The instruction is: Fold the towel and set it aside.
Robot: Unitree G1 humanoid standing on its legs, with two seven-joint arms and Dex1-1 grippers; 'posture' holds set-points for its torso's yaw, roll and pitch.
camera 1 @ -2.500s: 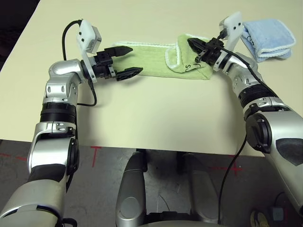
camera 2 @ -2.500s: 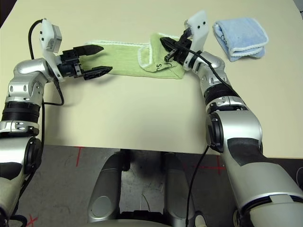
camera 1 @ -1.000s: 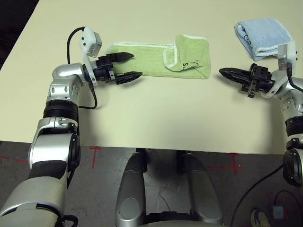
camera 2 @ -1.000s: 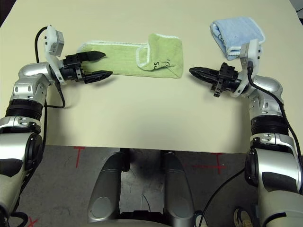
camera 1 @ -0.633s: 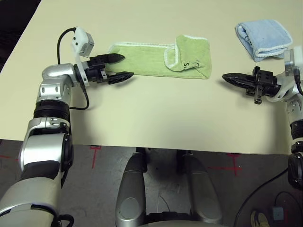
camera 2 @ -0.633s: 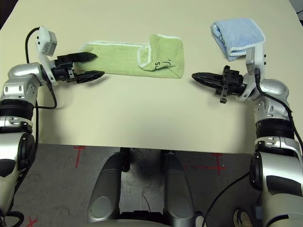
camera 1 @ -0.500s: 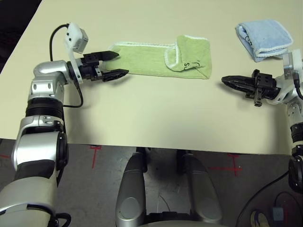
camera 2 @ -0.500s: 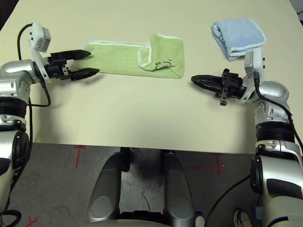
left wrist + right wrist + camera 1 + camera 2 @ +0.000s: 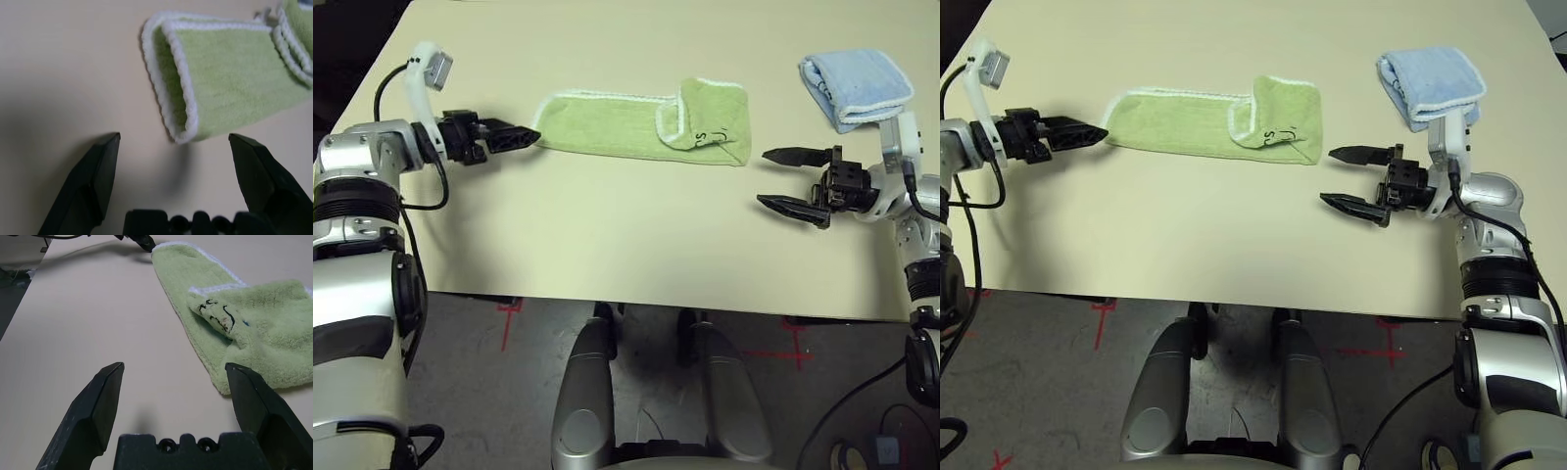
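Terry-cloth, light green and nubbly, with a white corded edging: the towel (image 9: 636, 127) lies flat on the cream table (image 9: 607, 245) as a long strip, doubled lengthwise, its end nearer the right gripper turned back over itself in a rumpled flap. Black marks sit on that flap; an S can be read among them. Left gripper (image 9: 173, 147): two tapered black fingers spread wide, empty, pointing at the strip's rounded open end, which lies just ahead of the fingertips and between their lines without touching either. From the head camera these fingers overlap into one dark wedge. Right gripper (image 9: 1351, 178): fingers likewise parted and empty, tips aimed toward the folded-back end, which lies ahead and apart from them across bare tabletop. A smaller light blue towel (image 9: 1430, 83), folded into a thick pad, rests behind the right gripper's wrist, well apart from the green one; the wrist's white camera housing covers its near edge.
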